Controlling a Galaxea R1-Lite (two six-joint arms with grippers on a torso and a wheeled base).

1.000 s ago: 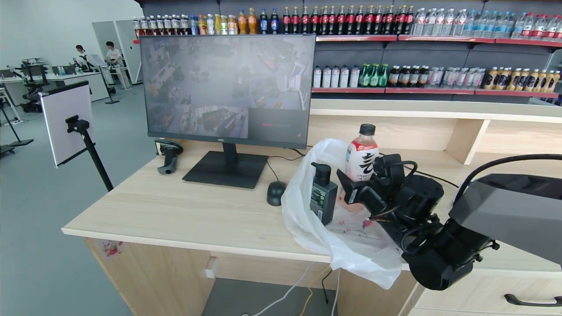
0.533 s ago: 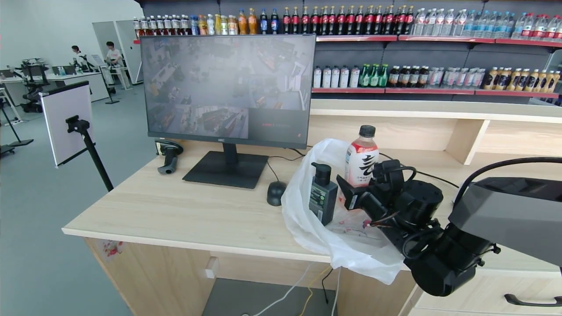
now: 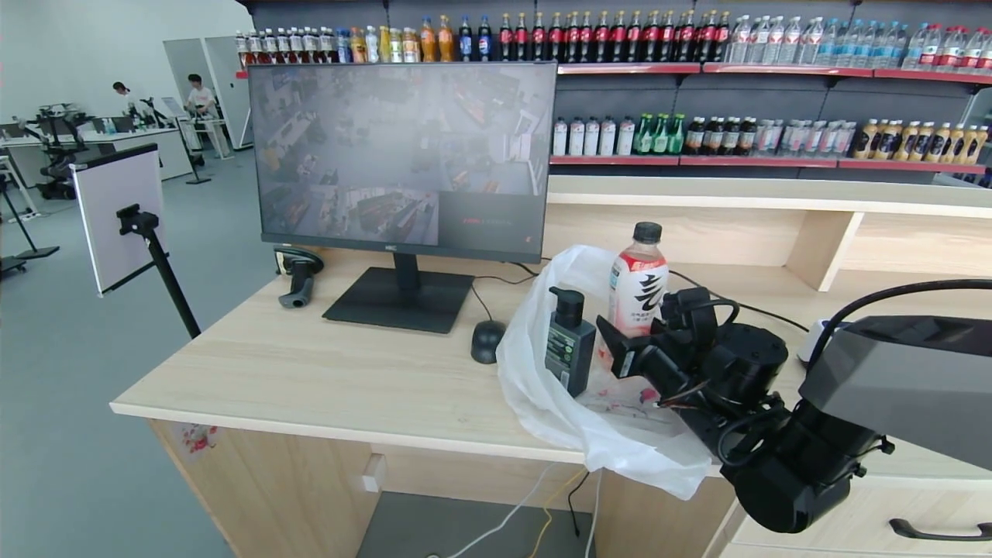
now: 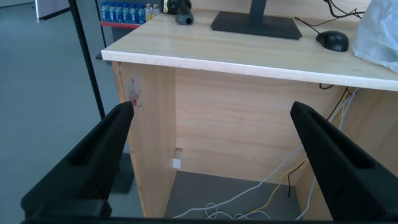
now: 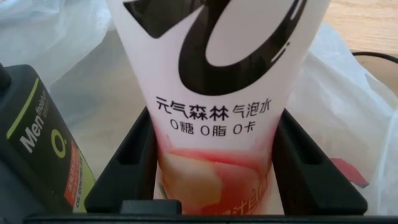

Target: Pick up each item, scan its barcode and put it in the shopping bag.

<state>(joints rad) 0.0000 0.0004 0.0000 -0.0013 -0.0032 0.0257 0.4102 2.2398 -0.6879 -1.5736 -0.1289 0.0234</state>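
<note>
Drink bottle [image 3: 639,280] clamped in R gripper [image 5: 214,168], inside shopping bag [image 3: 535,372] by pump bottle [image 3: 570,353]; prob. just release left. L gripper [image 4: 211,155] spread apart.

right jaws clamped, left jaws apart

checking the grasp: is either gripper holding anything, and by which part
The right gripper holds the bottle by its lower body, from both sides. The left gripper holds nothing.
</note>
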